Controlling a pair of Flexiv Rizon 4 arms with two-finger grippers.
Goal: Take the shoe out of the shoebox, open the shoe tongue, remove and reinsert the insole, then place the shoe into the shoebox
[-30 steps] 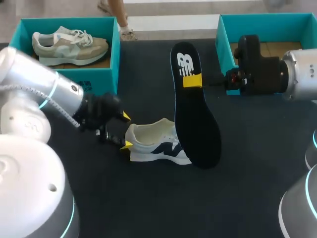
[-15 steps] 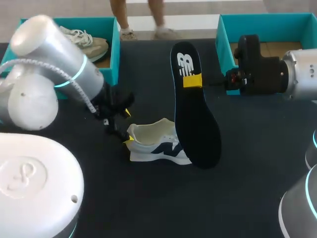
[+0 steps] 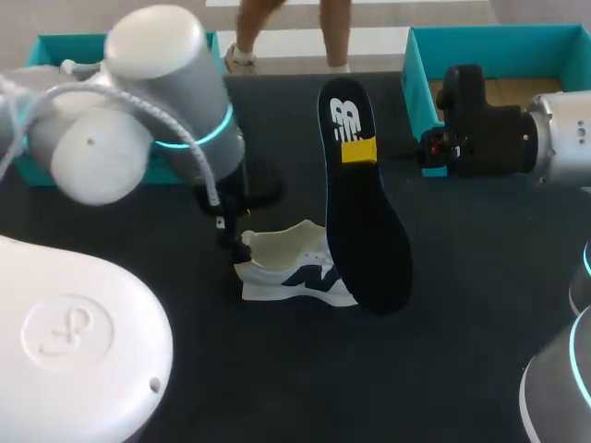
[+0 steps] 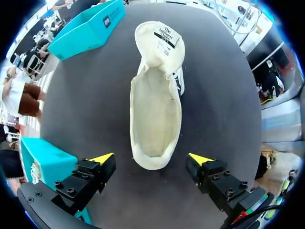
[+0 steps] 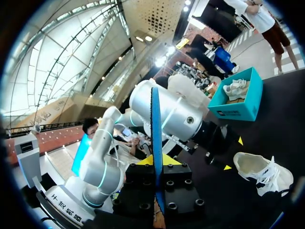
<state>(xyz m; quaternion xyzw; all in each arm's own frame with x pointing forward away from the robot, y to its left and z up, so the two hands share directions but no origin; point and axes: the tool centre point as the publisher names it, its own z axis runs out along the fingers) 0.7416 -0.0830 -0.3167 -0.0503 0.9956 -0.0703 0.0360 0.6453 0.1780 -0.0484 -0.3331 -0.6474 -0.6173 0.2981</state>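
Note:
A white shoe (image 3: 294,271) with a dark logo stands upright on the dark table (image 3: 277,388). In the left wrist view the shoe (image 4: 157,95) shows its bare inside. My left gripper (image 4: 151,159) stands open, with the heel between its yellow fingertips (image 4: 103,158) and not touching them. In the head view that gripper (image 3: 236,247) sits at the heel end. My right gripper (image 3: 358,149) is shut on the black insole (image 3: 365,221), which is held up in the air, well above the table. The right wrist view shows the insole (image 5: 156,124) edge-on between its own gripper's (image 5: 156,161) fingers.
A teal shoebox (image 3: 499,41) stands at the back right behind my right arm. Another teal box (image 5: 240,105) holding a second shoe (image 5: 235,89) stands at the back left, mostly hidden in the head view by my left arm (image 3: 157,111).
My left arm has swung up and toward the middle, covering the back left box, and its gripper has turned over the shoe's heel. The right arm and insole have not moved.

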